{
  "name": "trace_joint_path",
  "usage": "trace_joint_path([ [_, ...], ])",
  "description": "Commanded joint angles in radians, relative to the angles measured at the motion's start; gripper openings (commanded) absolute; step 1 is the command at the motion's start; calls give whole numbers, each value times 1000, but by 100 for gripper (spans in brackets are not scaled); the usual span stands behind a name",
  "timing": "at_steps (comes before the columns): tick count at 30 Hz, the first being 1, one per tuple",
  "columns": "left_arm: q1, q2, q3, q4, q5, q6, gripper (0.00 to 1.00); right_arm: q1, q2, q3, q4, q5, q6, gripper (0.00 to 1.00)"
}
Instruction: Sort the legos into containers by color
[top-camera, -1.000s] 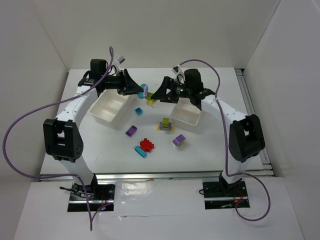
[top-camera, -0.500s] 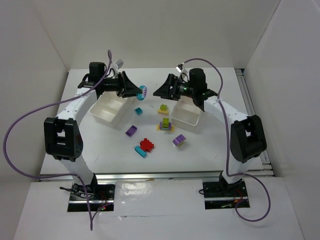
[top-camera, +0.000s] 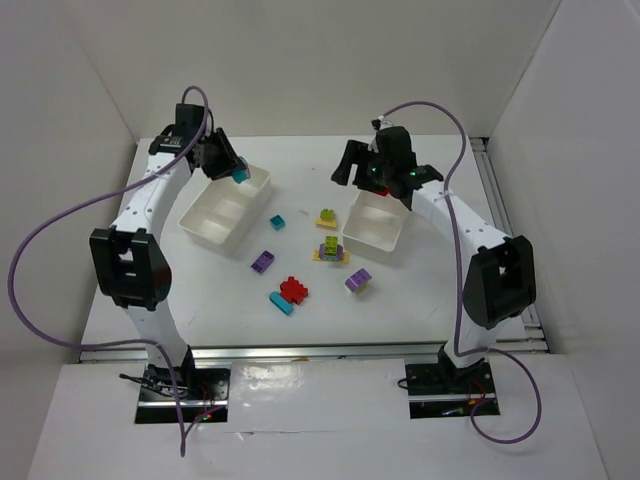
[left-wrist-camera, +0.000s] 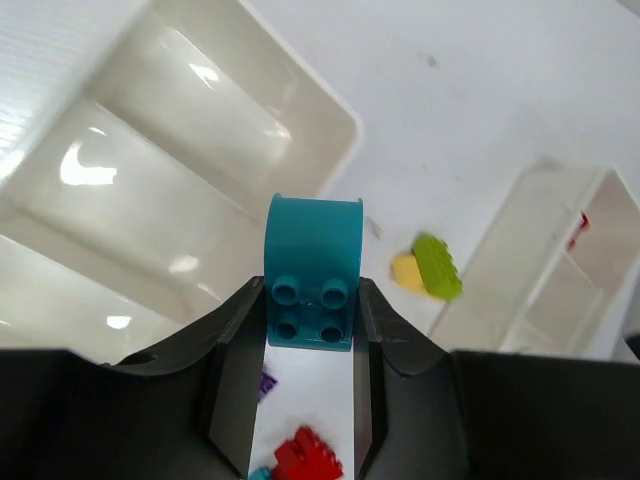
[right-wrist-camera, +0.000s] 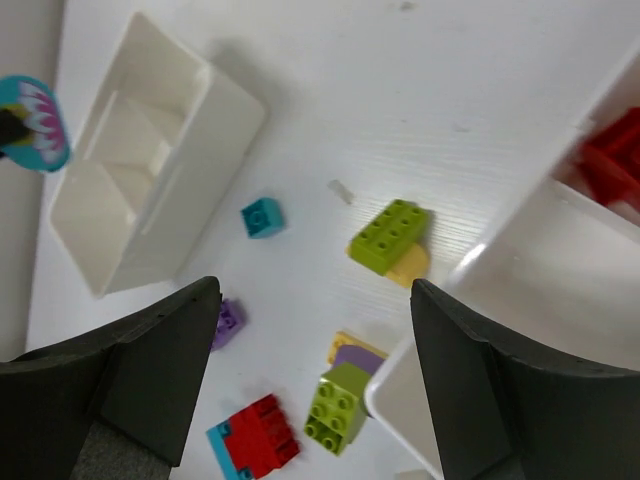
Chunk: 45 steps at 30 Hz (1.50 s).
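1. Cyan is what your left tool (left-wrist-camera: 310, 300) grips: a curved cyan brick (left-wrist-camera: 313, 270) clamped between both fingers, studs facing the wrist camera.
2. From the top view you see that brick (top-camera: 241, 176) held above the far end of the left tray (top-camera: 255, 215), near its right rim. It hangs well above the bench.
3. Only your right wrist view shows the brick's other face (right-wrist-camera: 35, 125), printed with a pink and white flower.
4. Your right tool (right-wrist-camera: 312, 300) is released, its fingers spread wide with nothing between them. In the top view it (top-camera: 372, 175) sits over the far end of the right tray (top-camera: 375, 232).
5. The right wrist view shows a red brick (right-wrist-camera: 610, 160) lying in one compartment of that tray. The left wrist view gives only a red speck there.
6. Loose on the bench (top-camera: 200, 290) between the trays you have:
   - a small cyan brick (top-camera: 278, 221)
   - a lime and yellow pair (top-camera: 326, 215)
   - a lime, purple and yellow cluster (top-camera: 330, 250)
   - a purple brick (top-camera: 263, 262)
   - a red cluster (top-camera: 292, 293) touching a cyan piece
7. The top view alone shows a purple and yellow cluster (top-camera: 358, 281) nearest the right arm.
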Motion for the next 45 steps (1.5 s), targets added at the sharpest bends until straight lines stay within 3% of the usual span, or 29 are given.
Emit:
trace_joint_path([
  [1,9,94,81,-36,-195,-18,0,-20,-59,31,-68,107,-41,83],
  [6,9,270,248,-45,-235,-40,0,-20,-79,31,-88,136,-50,83],
  [7,9,290,269,-56,-244,-40,5,-20,-88,31,-97,137,-50,85],
  [11,9,355,380,-84,-225,-11,64,-20,-99,19,-110,158,-41,85],
  [12,9,355,397,-100,-224,2,73,-20,-110,19,-119,158,-41,85],
  [13,9,355,397,-101,-208,2,75,-20,-119,6,-119,172,-31,85],
  [16,-47,267,351,-101,-235,49,75,-29,-128,-14,-119,193,-31,85],
  [18,-92,191,276,-110,-287,59,69,-29,-128,-24,-119,205,-31,85],
  [23,-270,122,113,-150,-405,-48,65,-29,-119,-24,-130,206,-31,85],
  [25,-328,121,44,-163,-454,-153,71,-29,-119,-24,-139,206,-31,86],
  [26,-345,121,23,-164,-468,-193,84,-29,-119,-24,-139,206,-31,87],
  [28,-383,121,-13,-154,-487,-246,88,-29,-119,-24,-148,206,-42,89],
  [36,-382,247,12,-165,-557,-333,88,-48,-137,-44,-167,206,-42,91],
  [40,-363,314,32,-137,-516,-333,79,-48,-148,-44,-167,206,-51,91],
  [45,-363,335,56,-114,-534,-343,78,-48,-139,-35,-190,196,-60,91],
])
